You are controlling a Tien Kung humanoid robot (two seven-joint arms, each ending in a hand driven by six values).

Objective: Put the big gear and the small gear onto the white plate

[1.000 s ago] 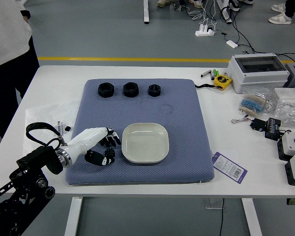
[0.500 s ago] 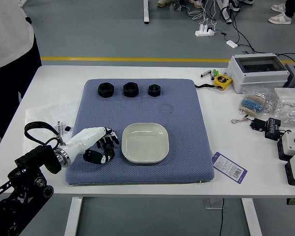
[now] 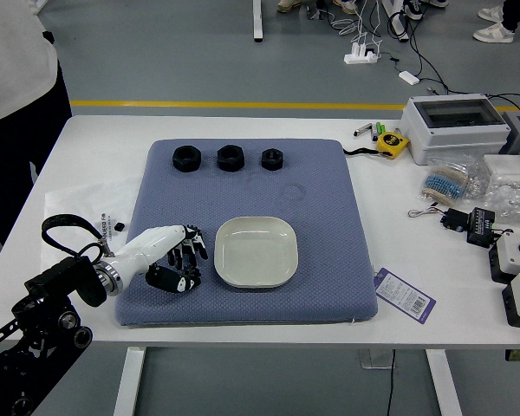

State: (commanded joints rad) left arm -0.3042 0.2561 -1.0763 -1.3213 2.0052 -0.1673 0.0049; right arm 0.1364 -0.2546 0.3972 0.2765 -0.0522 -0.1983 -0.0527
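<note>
A humanoid robot's black-and-white left hand (image 3: pixel 175 260) reaches low over a padded blue-grey mat (image 3: pixel 329 234), just beside a rounded-square white plate (image 3: pixel 256 251) resting there, its grip impossible to tell, as three chunky black ring-shaped parts (image 3: pixel 230 166) line the far side and a white-topped person (image 3: pixel 17 61) stands by.

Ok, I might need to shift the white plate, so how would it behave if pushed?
The white plate would probably slide rather than tip, sitting low and wide on the blue mat. The mat's textured surface may add some drag. Evenly shaped, the plate is likely stiff.
</note>
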